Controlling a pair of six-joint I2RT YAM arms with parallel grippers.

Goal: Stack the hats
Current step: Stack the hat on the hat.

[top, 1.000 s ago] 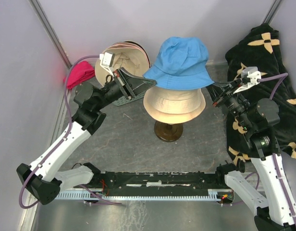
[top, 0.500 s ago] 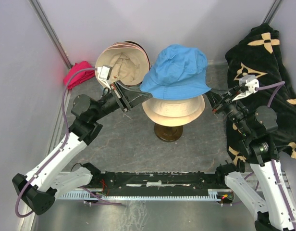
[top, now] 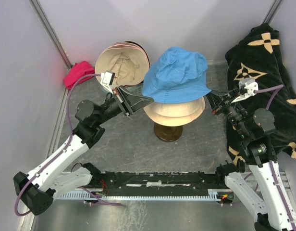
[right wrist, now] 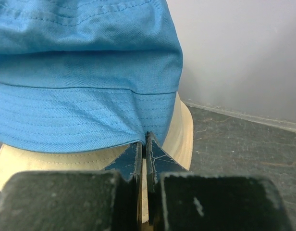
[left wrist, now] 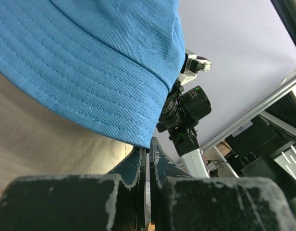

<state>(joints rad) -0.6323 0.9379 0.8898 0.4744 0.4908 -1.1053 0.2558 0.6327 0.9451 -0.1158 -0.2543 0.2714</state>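
A blue bucket hat (top: 178, 73) rests over a cream hat (top: 174, 110) on a round wooden stand (top: 168, 131). My left gripper (top: 147, 99) is shut on the blue hat's left brim edge, seen in the left wrist view (left wrist: 149, 144) under the blue brim (left wrist: 90, 86). My right gripper (top: 209, 94) is shut on the right brim edge, seen in the right wrist view (right wrist: 144, 139) with the blue hat (right wrist: 85, 72) above the cream brim (right wrist: 181, 134). More hats (top: 121, 62), cream inside with pink and dark rims, lie upturned at the back left.
A large black cloth with beige flower marks (top: 268, 62) hangs at the right. A small magenta cloth (top: 79, 73) lies in the back left corner. Grey walls close in the back and sides. A black rail (top: 157, 180) runs along the near edge.
Both grippers have lowered the blue hat onto the cream hat; the left arm has moved nearer and down.
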